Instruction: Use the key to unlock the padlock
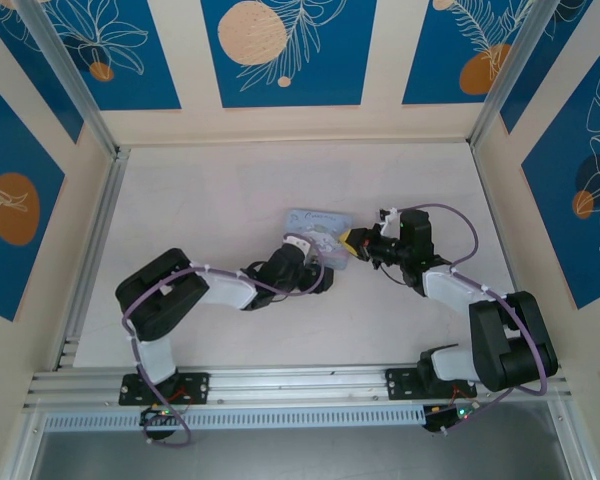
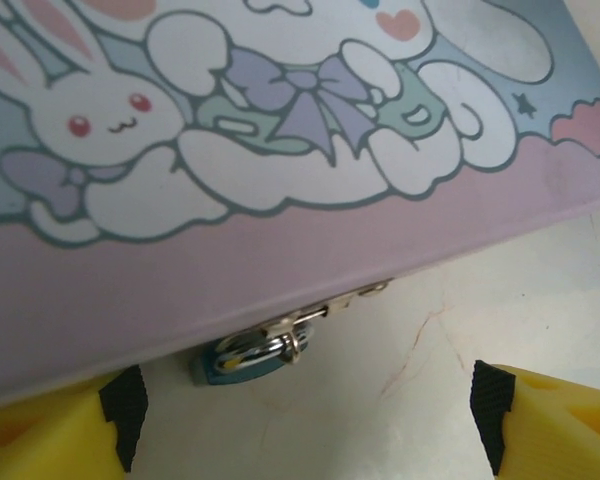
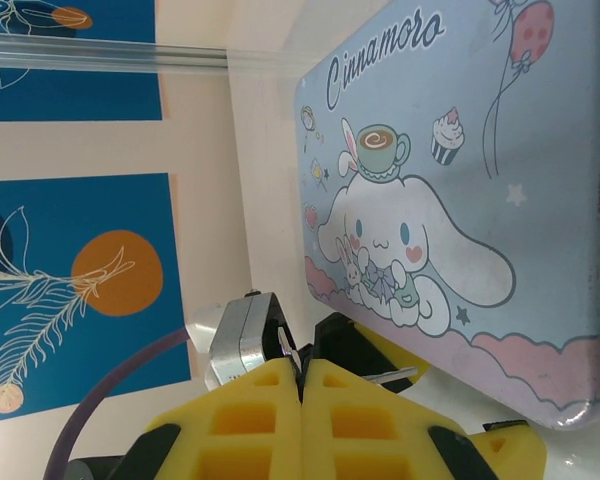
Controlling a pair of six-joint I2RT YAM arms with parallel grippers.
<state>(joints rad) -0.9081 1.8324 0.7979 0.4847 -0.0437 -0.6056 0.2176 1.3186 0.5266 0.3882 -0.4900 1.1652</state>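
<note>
Top view: the tin (image 1: 315, 225) lies near the centre of the table (image 1: 230, 190). The left gripper (image 1: 323, 263) sits at the tin's 6 o'clock edge. The right gripper (image 1: 352, 241) sits at the tin's 3 o'clock end, its tip above the edge.

Left wrist view: the padlock (image 2: 242, 358) hangs from the hasp (image 2: 325, 308) on the tin's front wall, at 6 o'clock of the frame, partly tucked under the lid edge. Its body rests on or just above the table; which cannot be told. The left fingers (image 2: 40, 430) stand wide apart at the lower corners, with the padlock between them but touching neither.

Right wrist view: the right fingers (image 3: 250, 420) are pressed together. A thin silver sliver, probably the key (image 3: 289, 352), protrudes from the seam toward 12 o'clock. The tin lid lies at 2 o'clock of the fingers.
</note>
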